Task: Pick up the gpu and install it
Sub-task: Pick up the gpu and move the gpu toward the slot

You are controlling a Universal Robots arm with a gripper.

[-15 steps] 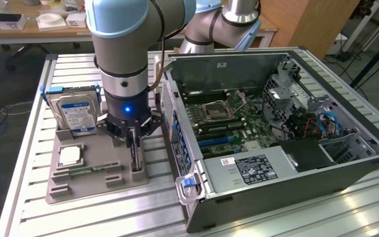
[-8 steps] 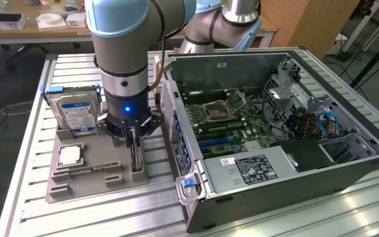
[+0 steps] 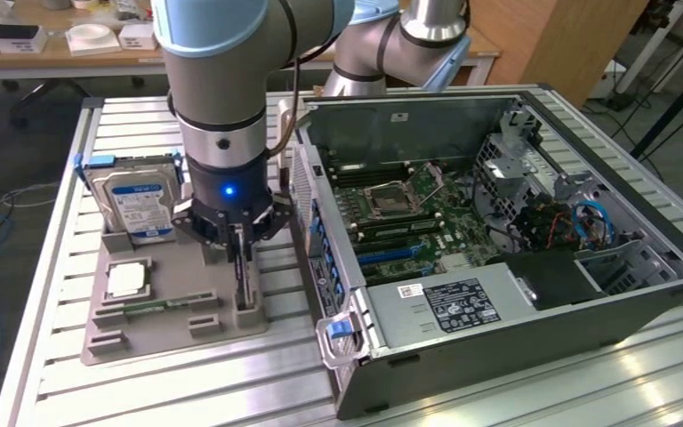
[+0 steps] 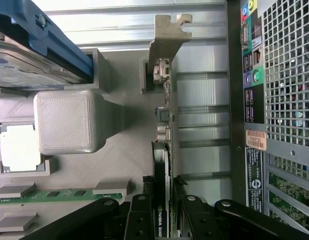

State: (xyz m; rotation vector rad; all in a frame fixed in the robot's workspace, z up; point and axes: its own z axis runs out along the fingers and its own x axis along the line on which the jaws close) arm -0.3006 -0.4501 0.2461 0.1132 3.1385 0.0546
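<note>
Standing on edge, the thin dark gpu [image 4: 165,135] is clamped by the end effector [image 4: 164,200].

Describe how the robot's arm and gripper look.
The arm is silver-grey tubing with light blue joint caps and a thin black cable alongside. Its black wrist section carries a small blue light. The gripper is black, with jointed linkage fingers.

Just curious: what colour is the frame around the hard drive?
Blue frame, clearest in the wrist view.

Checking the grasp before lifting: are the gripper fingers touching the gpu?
Touching. The wrist view shows the fingers pressed against both faces of the gpu, no gap.
</note>
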